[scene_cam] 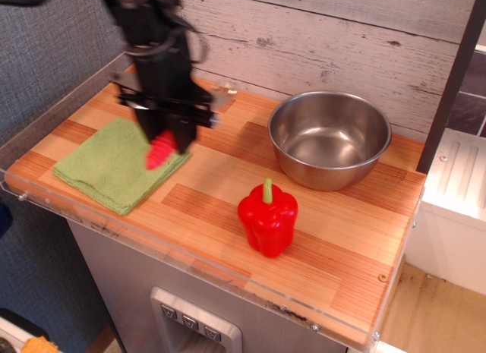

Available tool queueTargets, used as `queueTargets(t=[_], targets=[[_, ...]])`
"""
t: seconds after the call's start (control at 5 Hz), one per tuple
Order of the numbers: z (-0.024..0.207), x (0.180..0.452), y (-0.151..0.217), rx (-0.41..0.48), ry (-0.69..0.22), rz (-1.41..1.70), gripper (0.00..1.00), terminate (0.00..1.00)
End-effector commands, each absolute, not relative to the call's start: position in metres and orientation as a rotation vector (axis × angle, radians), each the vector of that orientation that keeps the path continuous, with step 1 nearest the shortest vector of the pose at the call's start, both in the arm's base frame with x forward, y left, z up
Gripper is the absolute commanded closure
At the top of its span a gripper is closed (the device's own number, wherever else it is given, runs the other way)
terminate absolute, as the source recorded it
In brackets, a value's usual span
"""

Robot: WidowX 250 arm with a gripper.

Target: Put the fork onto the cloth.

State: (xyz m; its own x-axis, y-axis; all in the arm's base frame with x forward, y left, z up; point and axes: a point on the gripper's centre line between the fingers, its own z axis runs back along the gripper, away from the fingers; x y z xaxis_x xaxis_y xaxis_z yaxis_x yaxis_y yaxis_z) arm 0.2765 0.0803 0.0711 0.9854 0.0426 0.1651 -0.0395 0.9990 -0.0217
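Gripper point(164, 140) blurred, fingers apparently clamped on the fork point(160, 151) by its red handle, over the right edge of the cloth point(106, 167). Bowl point(329, 137) and pepper point(266, 217) well apart.

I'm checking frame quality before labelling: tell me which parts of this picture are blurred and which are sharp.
In the observation.image view, the black arm and its pincer are motion-smeared, as is the red-handled fork it grips over the folded light-green cloth; the round steel bowl and the glossy red bell pepper are sharp, with soft highlights on each.
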Motion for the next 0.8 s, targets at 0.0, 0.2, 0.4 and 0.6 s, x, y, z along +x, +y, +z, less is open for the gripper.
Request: queueTargets(t=[0.0,0.2,0.4,0.6], targets=[[0.070,0.267,0.114,-0.002,-0.156,-0.001,1.00,0.00],[0.071,0.267,0.123,0.006,-0.154,0.020,1.00,0.00],[0.069,0.265,0.130,0.013,-0.149,0.045,1.00,0.00],[0.069,0.262,0.142,0.034,-0.149,0.086,1.00,0.00]])
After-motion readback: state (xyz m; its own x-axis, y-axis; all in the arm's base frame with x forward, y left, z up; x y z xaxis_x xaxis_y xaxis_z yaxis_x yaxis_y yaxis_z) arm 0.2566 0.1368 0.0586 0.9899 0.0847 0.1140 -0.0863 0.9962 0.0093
